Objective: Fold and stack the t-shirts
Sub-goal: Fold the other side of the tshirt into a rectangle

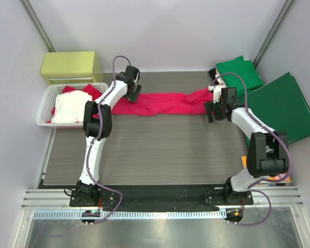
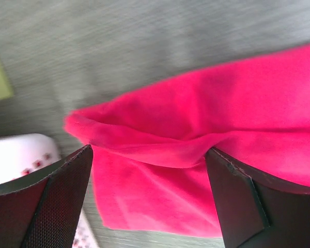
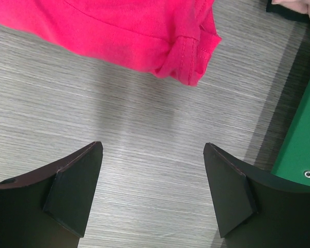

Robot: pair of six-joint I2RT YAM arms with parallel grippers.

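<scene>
Left end effector [image 2: 149, 153] straddles red t-shirt [image 2: 222, 103]

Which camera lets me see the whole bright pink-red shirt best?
The top external view. It shows nearly the whole bright pinkish-red cloth t-shirt lying stretched in a long strip across the grey table. The left wrist view shows only one rumpled end close up, a bit blurry. The right wrist view shows just a stitched corner.

The pinkish-red t-shirt [image 1: 160, 103] is glowing bright and plain against a table [image 1: 155, 150] that is showing grey, streaky wood grain. The green t-shirt [image 1: 240, 72] is reading solid mid-green, and the folder [image 1: 284, 106] is looking darker green. The basket [image 1: 43, 114] is showing white and the box [image 1: 72, 66] pale yellow-green.
</scene>
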